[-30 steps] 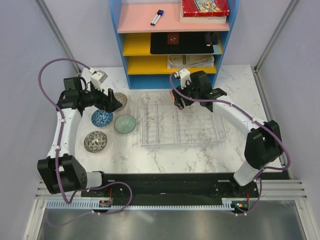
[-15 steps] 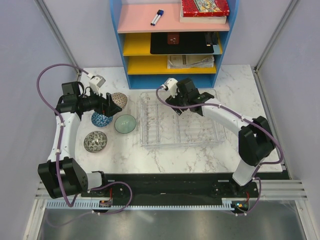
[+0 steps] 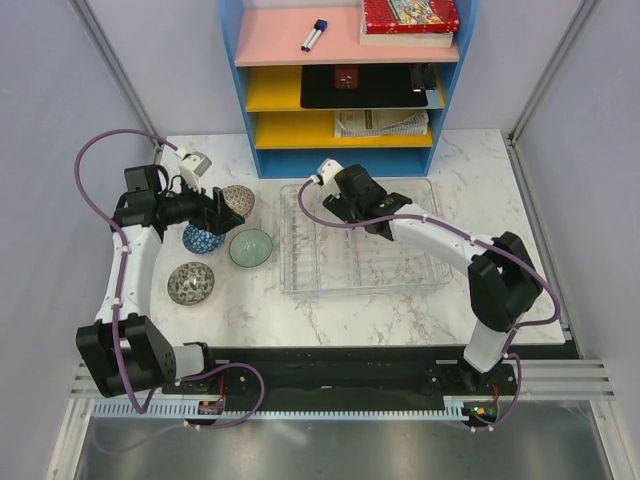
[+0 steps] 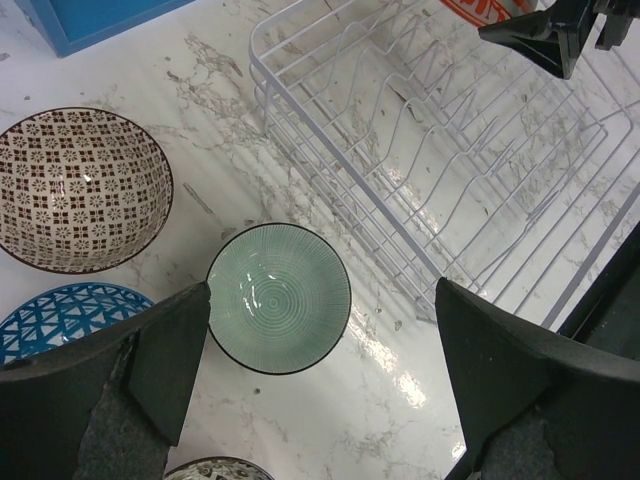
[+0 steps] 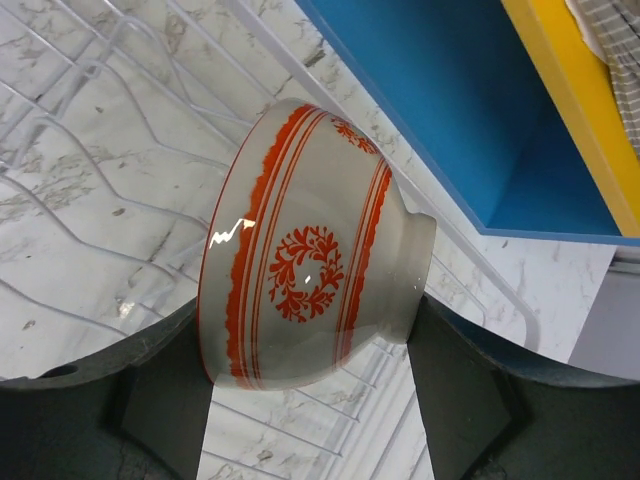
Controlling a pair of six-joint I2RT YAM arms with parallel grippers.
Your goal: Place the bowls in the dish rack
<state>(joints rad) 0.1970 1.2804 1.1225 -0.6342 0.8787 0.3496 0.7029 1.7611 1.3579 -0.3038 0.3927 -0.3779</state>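
Right end effector [image 5: 312, 385]: fingers closed on the orange-red and white bowl [image 5: 310, 260], one finger at its rim and the other at its foot. The bowl is tipped on its side, foot toward the blue shelf unit [image 5: 430, 100], and held over the far part of the dish rack [image 3: 400, 265], in its left half. From these views I cannot tell whether the bowl touches the dividers. Left end effector [image 4: 325, 360]: fingers spread wide and holding nothing, hovering over the tabletop [image 3: 300, 320] to the left of the dish rack. The grey-green bowl [image 4: 278, 298] sits upright between the fingers in the wrist view, apart from both and just beside the rack's left edge. Further left of the rack is the blue bowl [image 4: 60, 320]. The brown-patterned bowl [image 4: 80, 190] lies beyond it, off the rack's far left corner. The speckled bowl [image 3: 190, 283] stands nearest the arm bases, well left of the rack. All four are upright on the tabletop, outside the rack.
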